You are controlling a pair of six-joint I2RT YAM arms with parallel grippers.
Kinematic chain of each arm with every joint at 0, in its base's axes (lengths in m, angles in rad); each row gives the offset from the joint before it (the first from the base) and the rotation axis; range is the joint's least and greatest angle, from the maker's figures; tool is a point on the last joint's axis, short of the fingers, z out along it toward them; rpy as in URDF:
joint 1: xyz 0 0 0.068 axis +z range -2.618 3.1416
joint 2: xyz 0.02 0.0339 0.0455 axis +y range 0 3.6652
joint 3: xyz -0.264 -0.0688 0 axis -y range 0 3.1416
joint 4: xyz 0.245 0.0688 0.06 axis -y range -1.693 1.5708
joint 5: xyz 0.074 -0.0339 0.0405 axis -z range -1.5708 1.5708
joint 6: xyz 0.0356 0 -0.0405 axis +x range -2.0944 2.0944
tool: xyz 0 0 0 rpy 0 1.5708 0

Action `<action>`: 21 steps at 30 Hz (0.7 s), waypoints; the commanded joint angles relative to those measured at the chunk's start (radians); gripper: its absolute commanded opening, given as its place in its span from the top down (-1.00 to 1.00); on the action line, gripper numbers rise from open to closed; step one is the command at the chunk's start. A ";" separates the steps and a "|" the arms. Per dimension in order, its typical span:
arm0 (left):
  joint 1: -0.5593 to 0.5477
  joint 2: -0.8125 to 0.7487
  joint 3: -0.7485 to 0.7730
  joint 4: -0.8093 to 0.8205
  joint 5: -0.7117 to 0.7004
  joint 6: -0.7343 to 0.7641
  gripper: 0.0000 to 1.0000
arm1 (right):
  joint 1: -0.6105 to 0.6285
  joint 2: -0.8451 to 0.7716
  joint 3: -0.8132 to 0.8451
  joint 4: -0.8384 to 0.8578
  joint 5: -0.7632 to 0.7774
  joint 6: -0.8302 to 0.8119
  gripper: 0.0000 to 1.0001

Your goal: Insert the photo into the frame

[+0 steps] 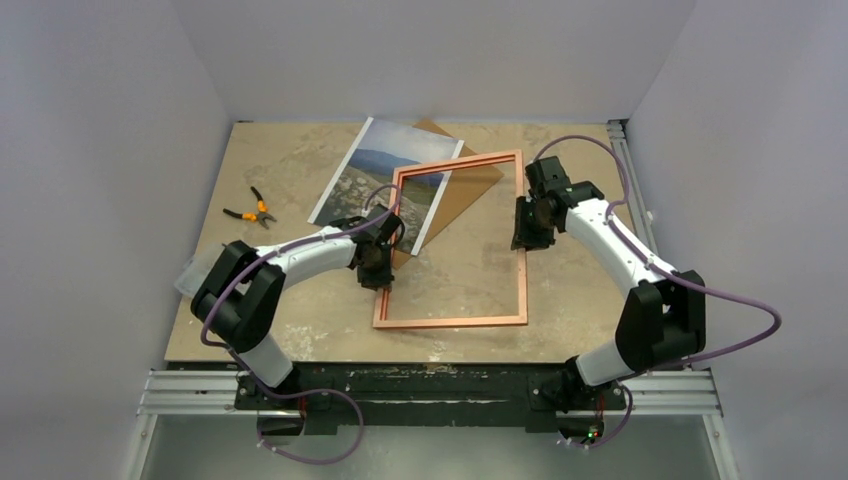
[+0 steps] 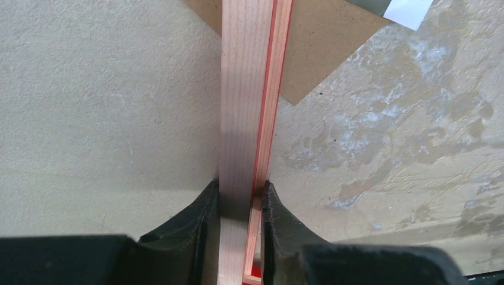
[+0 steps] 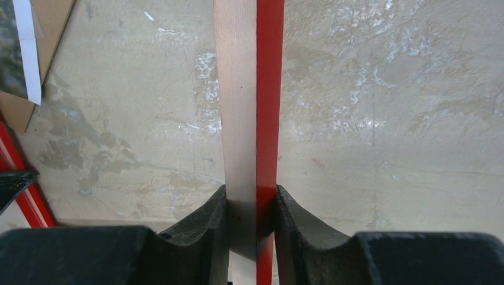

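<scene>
From where I stand, both arms have the large thin rectangular picture frame (image 1: pixel 455 321), pale wood back facing up with the bright red showing only along its edges. The left gripper (image 1: pixel 378 268) is clamped across the left rail and the right gripper (image 1: pixel 528 232) across the right rail. Each wrist view shows the jaws closed snug on the wood, with no gap on either side. The frame's far-left corner overlaps the rectangular paper landscape photo (image 1: pixel 385 170), which lies face up at the back of the mottled tan table (image 1: pixel 270 160) on top of the plain brown backing board (image 1: pixel 470 180). I'd say the frame is being held tilted, its right side up and its left side down at the table. The way to do that well is to move both wrists together, so the slim rails are neither twisted nor pulled apart. It should be set down flat, back up, without dragging the photo's corner. The left arm reaches in low with its elbow bent out to the left. The right arm arcs over from the right, its wrist turned inward towards the rail.
</scene>
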 commanded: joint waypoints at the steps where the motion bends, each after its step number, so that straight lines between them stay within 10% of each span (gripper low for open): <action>1: 0.007 0.035 -0.034 0.064 0.000 -0.035 1.00 | 0.004 -0.031 0.009 0.016 0.046 -0.018 0.79; 9: 0.007 0.003 -0.067 0.136 0.039 -0.077 1.00 | 0.005 -0.035 0.017 0.012 0.093 -0.018 -0.11; 21: -0.037 -0.011 -0.047 0.163 0.035 -0.075 1.00 | 0.005 -0.062 0.003 0.023 0.082 -0.002 -0.49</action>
